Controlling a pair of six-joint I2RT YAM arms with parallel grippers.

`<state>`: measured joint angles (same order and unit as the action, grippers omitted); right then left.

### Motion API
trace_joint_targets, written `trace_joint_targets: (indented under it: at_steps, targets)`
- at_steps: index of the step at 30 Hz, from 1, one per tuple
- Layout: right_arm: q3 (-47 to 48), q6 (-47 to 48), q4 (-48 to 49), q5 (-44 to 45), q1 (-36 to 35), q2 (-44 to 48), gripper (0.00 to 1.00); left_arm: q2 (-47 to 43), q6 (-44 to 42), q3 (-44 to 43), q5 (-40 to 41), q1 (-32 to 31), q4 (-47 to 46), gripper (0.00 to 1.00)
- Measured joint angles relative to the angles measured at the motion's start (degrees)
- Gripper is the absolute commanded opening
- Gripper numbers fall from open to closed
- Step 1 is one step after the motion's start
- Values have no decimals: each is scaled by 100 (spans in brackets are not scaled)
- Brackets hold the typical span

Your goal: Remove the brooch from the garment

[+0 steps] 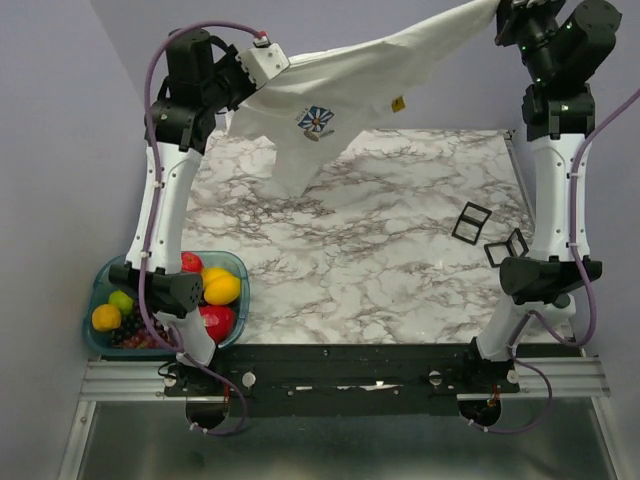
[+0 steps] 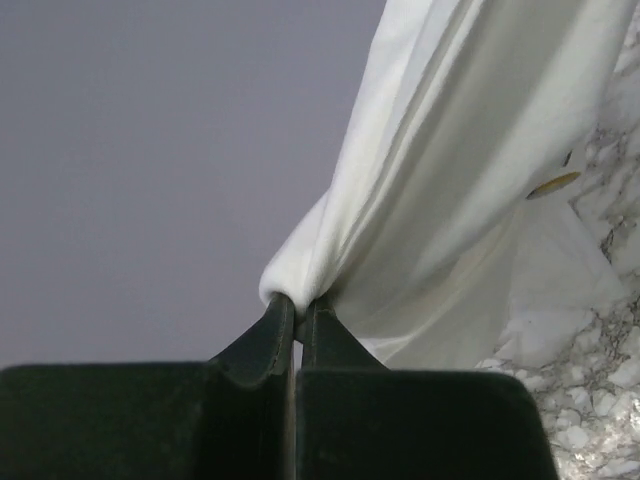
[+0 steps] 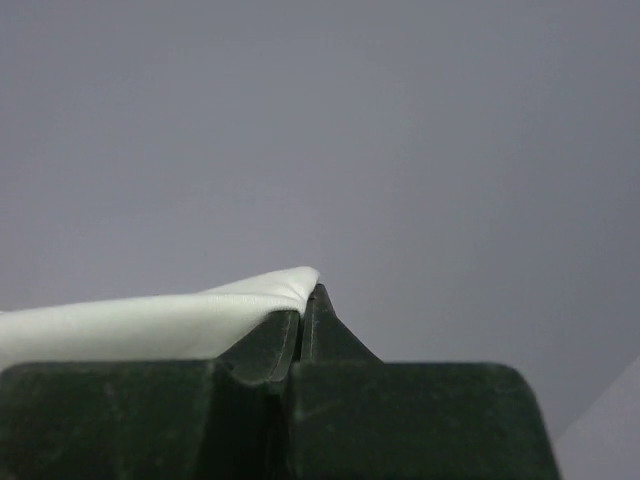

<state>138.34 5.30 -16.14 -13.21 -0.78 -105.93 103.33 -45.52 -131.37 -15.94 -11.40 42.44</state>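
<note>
The white garment [image 1: 370,85] hangs stretched in the air between my two grippers, above the far part of the marble table [image 1: 380,260]. A small white and blue flower design is printed on its lower left part. A small dark logo with yellow [image 1: 398,103] sits further right on the cloth. My left gripper [image 1: 272,58] [image 2: 298,305] is shut on a bunched edge of the garment [image 2: 450,200]. High at the top right, my right gripper [image 1: 498,14] [image 3: 305,298] is shut on another corner of the garment [image 3: 150,320].
A teal bowl [image 1: 100,285] with several fruits stands at the table's near left, beside the left arm's base. Two small black square frames [image 1: 471,223] [image 1: 505,248] lie on the marble at the right, close to the right arm.
</note>
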Motion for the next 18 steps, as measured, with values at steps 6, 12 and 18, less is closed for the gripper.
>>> trace_joint_targets:
  at_steps: [6, 12, 18]
  targets:
    - [59, 37, 448, 186, 2, 601, 1, -741, 33, 22, -326, -63, -142, 13]
    - [57, 116, 675, 361, 4, 1366, 1, -1259, 422, 302, -636, -378, -262, 15]
    - [-610, 166, 938, 352, 4, 2223, 1, -1670, 833, 831, -909, -710, -492, 23]
